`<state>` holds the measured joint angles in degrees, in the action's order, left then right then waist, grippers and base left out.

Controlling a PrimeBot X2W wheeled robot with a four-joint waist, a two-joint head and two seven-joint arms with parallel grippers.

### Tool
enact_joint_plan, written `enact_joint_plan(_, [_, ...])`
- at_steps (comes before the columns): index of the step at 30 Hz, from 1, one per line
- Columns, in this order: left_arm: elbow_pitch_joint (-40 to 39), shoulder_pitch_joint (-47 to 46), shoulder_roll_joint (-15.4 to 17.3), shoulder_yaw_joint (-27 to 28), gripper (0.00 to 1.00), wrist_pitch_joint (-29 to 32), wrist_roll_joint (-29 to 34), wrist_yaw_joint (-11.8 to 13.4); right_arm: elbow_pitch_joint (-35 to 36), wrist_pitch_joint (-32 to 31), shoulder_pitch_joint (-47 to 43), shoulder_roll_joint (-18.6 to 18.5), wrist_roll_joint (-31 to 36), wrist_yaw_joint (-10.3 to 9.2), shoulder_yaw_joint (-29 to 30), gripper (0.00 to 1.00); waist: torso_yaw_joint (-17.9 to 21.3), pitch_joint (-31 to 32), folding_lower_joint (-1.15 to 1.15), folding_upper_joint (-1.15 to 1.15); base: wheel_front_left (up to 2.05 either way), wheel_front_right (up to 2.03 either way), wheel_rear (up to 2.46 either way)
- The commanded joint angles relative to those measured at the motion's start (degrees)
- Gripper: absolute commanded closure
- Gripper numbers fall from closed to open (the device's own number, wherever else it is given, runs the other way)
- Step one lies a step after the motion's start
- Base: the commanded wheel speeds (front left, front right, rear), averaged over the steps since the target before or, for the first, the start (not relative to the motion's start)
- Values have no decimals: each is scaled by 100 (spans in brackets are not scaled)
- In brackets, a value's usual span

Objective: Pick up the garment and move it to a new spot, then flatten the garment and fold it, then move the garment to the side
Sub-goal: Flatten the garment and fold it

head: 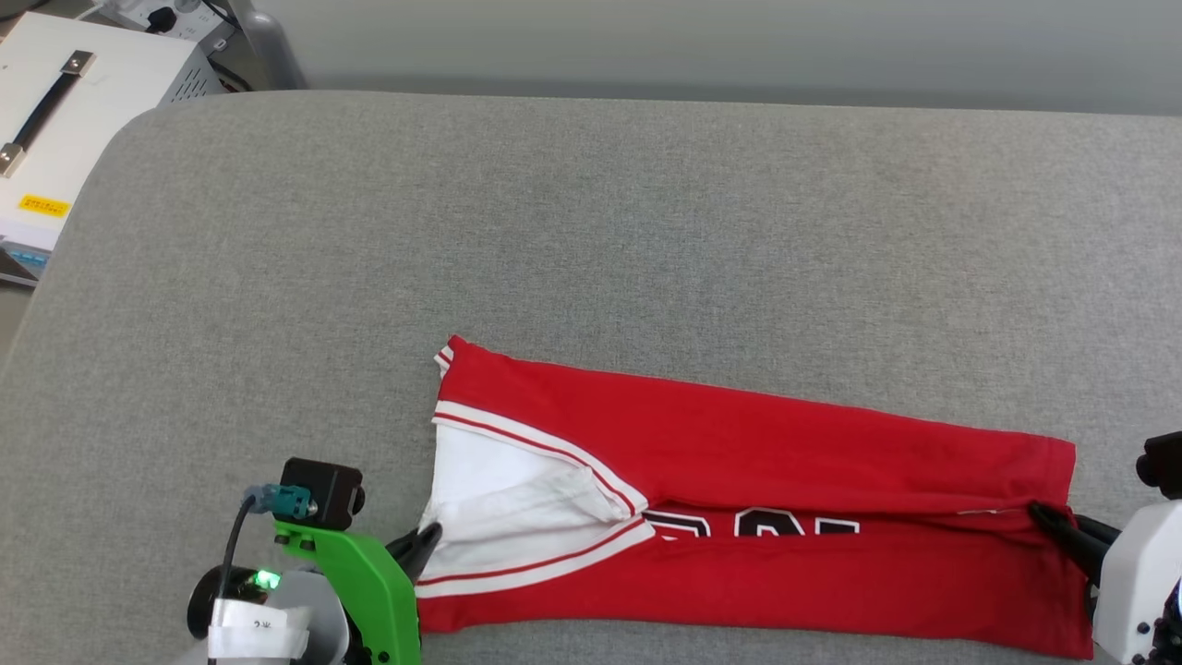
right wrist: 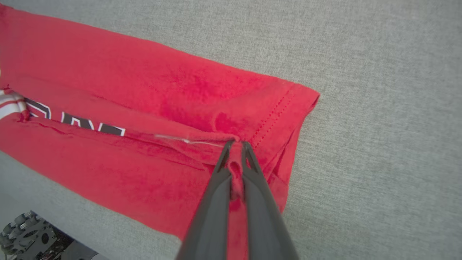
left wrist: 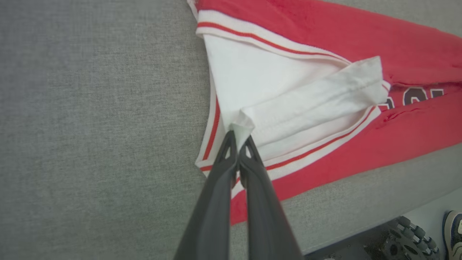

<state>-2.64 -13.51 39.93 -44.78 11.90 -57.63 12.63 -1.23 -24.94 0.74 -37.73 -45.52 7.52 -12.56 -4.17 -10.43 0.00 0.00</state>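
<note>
The garment (head: 739, 443), judged light and limp, is pinched at a sleeve corner by the left tool (left wrist: 238, 136) and at the hem by the right tool (right wrist: 235, 143).

Probably a lab or test room: white metal instrument box with black carry handle and yellow label (head: 111, 111), white socket strip (head: 185, 18), beside a grey cloth-covered tabletop (head: 591, 231).
</note>
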Motion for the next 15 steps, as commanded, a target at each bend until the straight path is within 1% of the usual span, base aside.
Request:
enact_joint_plan(1, [91, 66, -51, -22, 100, 4, -76, -54, 23, 50, -44, -77, 40, -3, -88, 100, -4, -26, 0, 0, 0, 0, 0])
enact_joint_plan(2, [261, 40, -101, -109, 100, 72, -67, -119, -15, 99, -20, -175, 66, -3, -258, 100, -7, -44, 0, 0, 0, 0, 0])
enact_joint_plan(3, [303, 36, -119, -129, 100, 95, -77, -137, -36, 117, -11, -194, 67, -3, -289, 79, -8, -45, 0, 0, 0, 0, 0])
enact_joint_plan(4, [354, 33, -143, -143, 44, 109, -90, -149, -59, 149, 3, -215, 70, -3, -320, 0, -10, -43, 0, 0, 0, 0, 0])
enact_joint_plan(5, [396, 33, -163, -151, 0, 128, -110, -155, -83, 178, 14, -220, 66, -3, -334, 0, -10, -38, 0, 0, 0, 0, 0])
enact_joint_plan(11, [549, 9, -249, -108, 0, -33, -97, -169, -93, 143, -16, -252, -84, -3, -454, 0, 7, 67, 0, 0, 0, 0, 0])
enact_joint_plan(15, [563, 1, -288, 44, 0, -308, -90, -126, 24, -74, -116, -288, -228, -3, -326, 0, 30, 174, 0, 0, 0, 0, 0])
